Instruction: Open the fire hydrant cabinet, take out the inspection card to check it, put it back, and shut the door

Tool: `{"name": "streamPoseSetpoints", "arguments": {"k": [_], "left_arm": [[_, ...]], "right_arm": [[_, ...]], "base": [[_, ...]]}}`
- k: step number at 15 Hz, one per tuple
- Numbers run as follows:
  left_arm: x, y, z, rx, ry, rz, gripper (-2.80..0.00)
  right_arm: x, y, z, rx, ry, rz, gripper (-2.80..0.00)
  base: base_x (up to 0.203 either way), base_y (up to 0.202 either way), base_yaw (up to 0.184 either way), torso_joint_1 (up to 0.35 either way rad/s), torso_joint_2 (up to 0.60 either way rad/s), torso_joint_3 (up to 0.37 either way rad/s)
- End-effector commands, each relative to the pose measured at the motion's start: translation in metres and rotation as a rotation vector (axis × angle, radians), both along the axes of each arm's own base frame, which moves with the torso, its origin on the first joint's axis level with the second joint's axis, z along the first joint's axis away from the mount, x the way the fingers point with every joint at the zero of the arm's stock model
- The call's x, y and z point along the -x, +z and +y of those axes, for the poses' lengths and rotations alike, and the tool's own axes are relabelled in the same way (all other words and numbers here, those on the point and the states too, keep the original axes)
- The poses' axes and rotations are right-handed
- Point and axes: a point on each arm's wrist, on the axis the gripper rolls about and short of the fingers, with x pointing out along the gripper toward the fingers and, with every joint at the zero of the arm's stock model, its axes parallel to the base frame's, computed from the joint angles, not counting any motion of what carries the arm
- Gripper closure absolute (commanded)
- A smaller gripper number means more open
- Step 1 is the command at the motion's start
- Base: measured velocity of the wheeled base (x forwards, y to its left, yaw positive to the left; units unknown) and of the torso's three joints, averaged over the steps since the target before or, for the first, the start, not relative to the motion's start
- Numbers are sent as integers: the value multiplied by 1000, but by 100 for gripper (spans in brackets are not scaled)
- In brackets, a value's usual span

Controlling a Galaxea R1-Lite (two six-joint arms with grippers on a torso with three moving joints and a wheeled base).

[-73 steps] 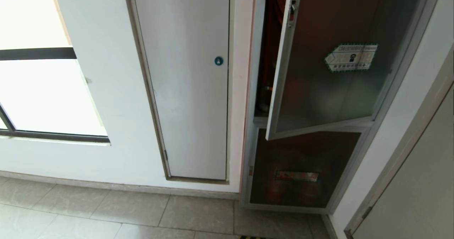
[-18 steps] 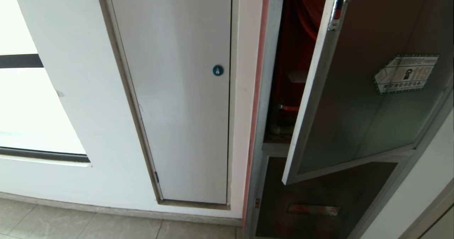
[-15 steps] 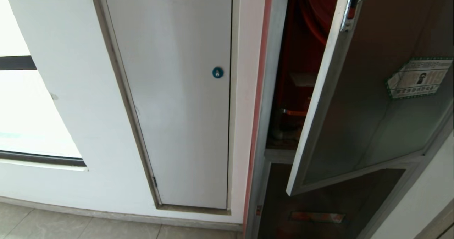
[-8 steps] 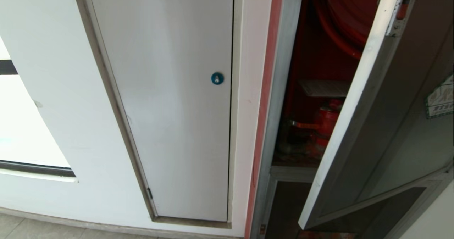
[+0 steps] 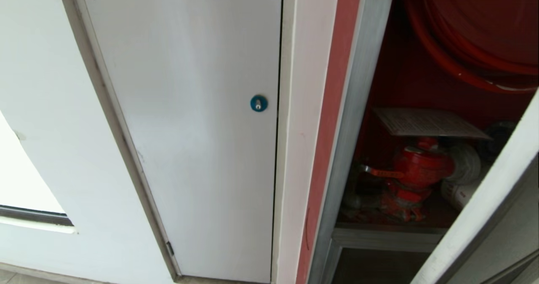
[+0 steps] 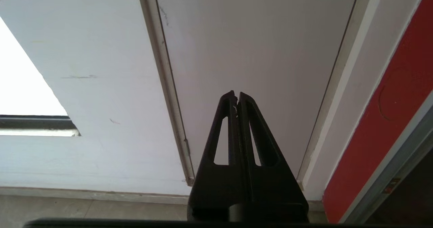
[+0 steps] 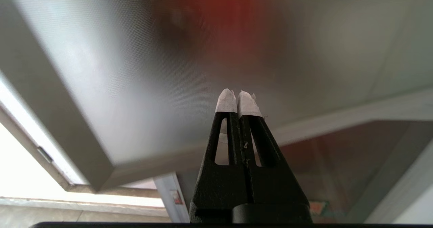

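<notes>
White painted wall (image 5: 38, 86), plain white panel door (image 5: 189, 149) in a grey recessed frame (image 5: 113, 149), blue round lock (image 5: 258, 103) near its right edge, bright window (image 5: 21, 183) with dark sill strip at far left, beige tiled floor (image 6: 84, 209) below.

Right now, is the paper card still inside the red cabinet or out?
Inside. The inspection card lies flat above the red valve in the fire hydrant cabinet, and neither gripper holds it.

door (image 5: 484, 199) cut off, hose reel (image 5: 476, 35) cropped
</notes>
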Motion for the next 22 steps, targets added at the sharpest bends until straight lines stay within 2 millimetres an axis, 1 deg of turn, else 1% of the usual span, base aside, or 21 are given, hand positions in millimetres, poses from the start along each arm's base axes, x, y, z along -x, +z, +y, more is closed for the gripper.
{"name": "streamPoseSetpoints", "arguments": {"k": [1, 3, 22], "left_arm": [[-1, -3, 0, 0, 0, 12, 0], [-1, -3, 0, 1, 0, 13, 0], [-1, -3, 0, 1, 0, 13, 0]], "right_arm": [[0, -1, 0, -1, 0, 4, 0], [0, -1, 0, -1, 0, 4, 0], [0, -1, 0, 1, 0, 4, 0]], "base": [[188, 0, 0, 3, -1, 2], [102, 0, 1, 9, 8, -1], [0, 0, 0, 0, 0, 0]]}}
